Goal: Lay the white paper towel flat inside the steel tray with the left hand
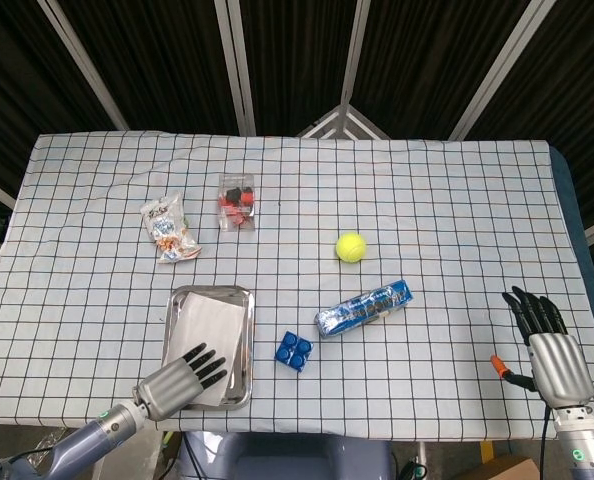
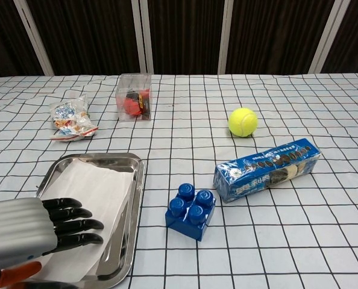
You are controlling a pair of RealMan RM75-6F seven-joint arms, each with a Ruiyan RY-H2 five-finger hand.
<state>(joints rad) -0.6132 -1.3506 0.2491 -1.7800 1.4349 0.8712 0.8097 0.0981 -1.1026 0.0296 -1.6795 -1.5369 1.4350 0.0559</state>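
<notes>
The white paper towel point(image 1: 214, 328) point(image 2: 97, 188) lies flat inside the steel tray point(image 1: 236, 296) point(image 2: 138, 180) near the table's front left. My left hand point(image 1: 178, 374) point(image 2: 37, 232) is over the tray's near end, fingers straight and spread, their tips over the towel; whether they touch it I cannot tell. It holds nothing. My right hand point(image 1: 549, 345) is at the front right corner of the table, fingers extended and empty; the chest view does not show it.
A blue toy brick point(image 1: 293, 351) point(image 2: 191, 211) lies just right of the tray. A blue cookie pack point(image 1: 363, 307) point(image 2: 267, 169), a tennis ball point(image 1: 350, 246) point(image 2: 243, 121), a clear box of red pieces point(image 1: 236, 201) point(image 2: 134, 97) and a snack bag point(image 1: 168, 227) point(image 2: 70, 117) lie further off.
</notes>
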